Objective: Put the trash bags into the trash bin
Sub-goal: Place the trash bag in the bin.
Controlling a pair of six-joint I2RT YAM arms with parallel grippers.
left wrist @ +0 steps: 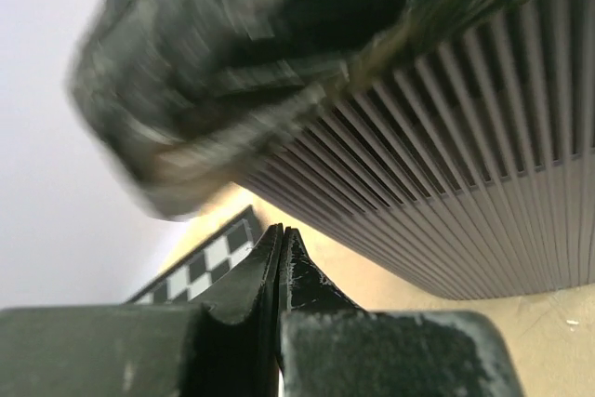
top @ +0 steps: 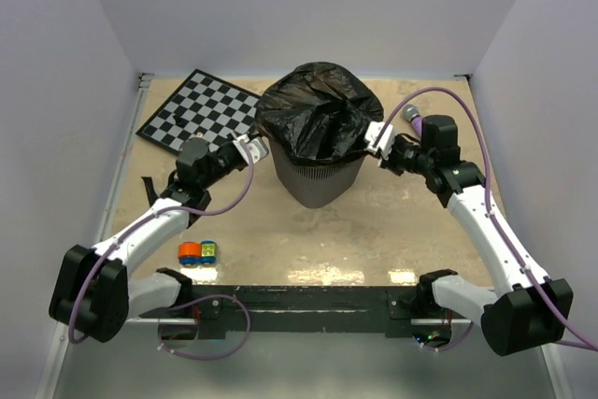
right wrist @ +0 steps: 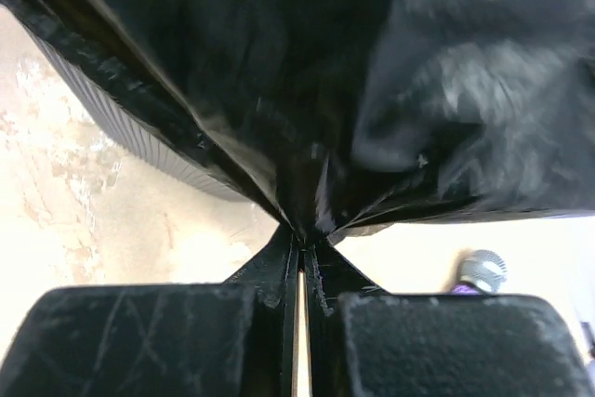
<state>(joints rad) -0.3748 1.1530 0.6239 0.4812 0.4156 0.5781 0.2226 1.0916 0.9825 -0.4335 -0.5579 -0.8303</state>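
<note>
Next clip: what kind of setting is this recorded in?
Probably a lab test cell, not a home: plain white walls box in a beige tabletop, with unrelated props like a chessboard near the trash bin.

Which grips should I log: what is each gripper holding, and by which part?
The right gripper pinches the trash bag by a bunched fold of its overhanging edge; the left gripper is shut with nothing visible between its tips.

Pale lavender walls (top: 308, 7) enclose a beige mottled table (top: 374, 231)
</note>
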